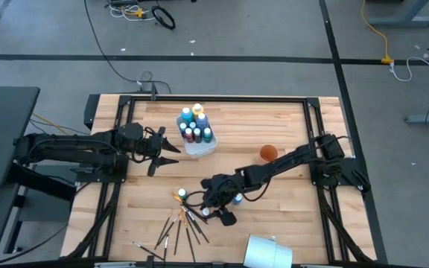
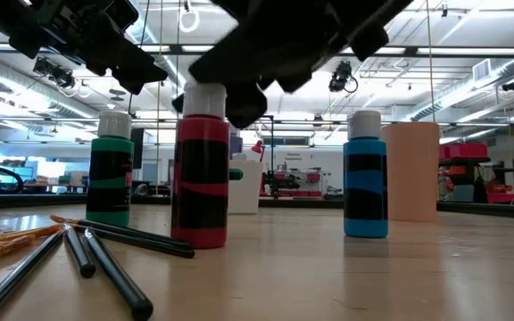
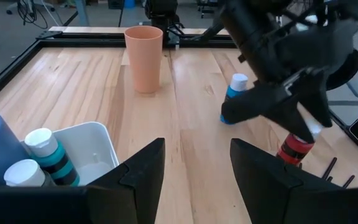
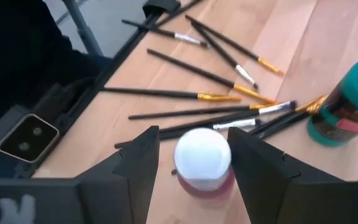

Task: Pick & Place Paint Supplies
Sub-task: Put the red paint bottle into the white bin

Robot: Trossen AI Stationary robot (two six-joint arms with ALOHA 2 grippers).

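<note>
A red paint bottle with a white cap stands upright on the table. My right gripper is open above it, one finger on either side of the cap, with a gap showing on one side. A green bottle and a blue bottle stand nearby. Several dark brushes lie spread out on the wood beside them. My left gripper is open and waits beside a white bin that holds several bottles.
An orange cup stands right of the bin, and a white container lies at the table's near edge. A black frame runs around the tabletop. Bare wood shows between the bin and the brushes.
</note>
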